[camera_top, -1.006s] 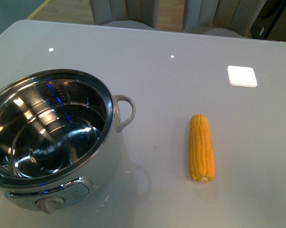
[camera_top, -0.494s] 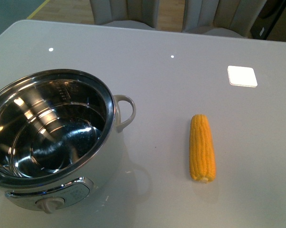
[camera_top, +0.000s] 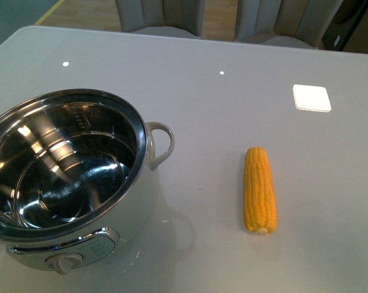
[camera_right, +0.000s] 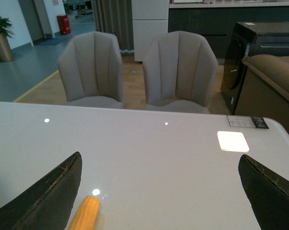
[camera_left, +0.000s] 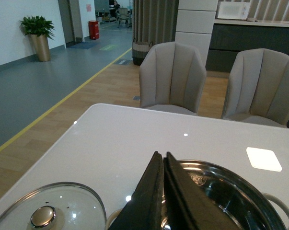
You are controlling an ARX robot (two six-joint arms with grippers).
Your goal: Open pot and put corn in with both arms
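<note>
Front view: the pot (camera_top: pixel 141 207) is seen on the table (camera_top: pixel 232 104), open at the top, with shiny steel inside. The corn (camera_top: pixel 260 190) is laid flat, well apart from the pot, on the side of the pot's loop handle (camera_top: pixel 162 143). A glass lid (camera_left: pixel 48 211) is seen lying flat just beside the pot. The left gripper (camera_left: pixel 161 155) is held above the pot, its fingers slightly apart with nothing between them. The right gripper (camera_right: pixel 159 158) is spread wide and nothing is gripped; it is held back from the corn and to its right. A white square (camera_top: pixel 311 97) is seen farther from the pot than the corn. Two chairs (camera_left: pixel 173 76) are placed past the table, beyond the pot.
</note>
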